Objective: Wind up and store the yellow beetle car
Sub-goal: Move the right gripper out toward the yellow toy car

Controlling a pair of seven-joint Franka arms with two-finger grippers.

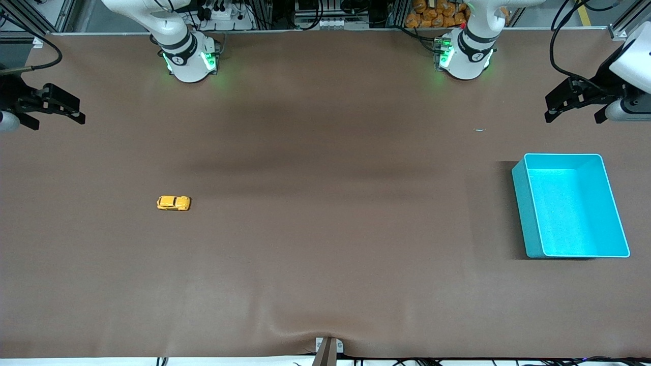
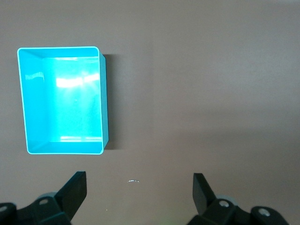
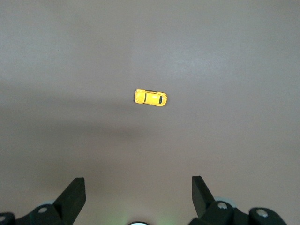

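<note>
Right pincer (image 3: 136,187) wide, empty, high over table; yellow beetle car (image 3: 150,97) well apart below.

tabletop (image 1: 325,264) matt brown sheet, smooth, slight ripple at the edge nearest the front camera. yellow beetle car (image 1: 173,203) glossy, hard painted-looking shell. turquoise bin (image 1: 526,218) smooth shiny plastic, glare on its floor. both arms glossy white casing, black matt gripper parts.

1. The yellow beetle car (image 1: 173,203) is yellow-orange with small dark windows.
2. The bin (image 1: 524,203), at the frame's right, is plain turquoise.
3. The table (image 1: 325,254) is a uniform matte brown.
4. Both arm bases glow green at the top.
</note>
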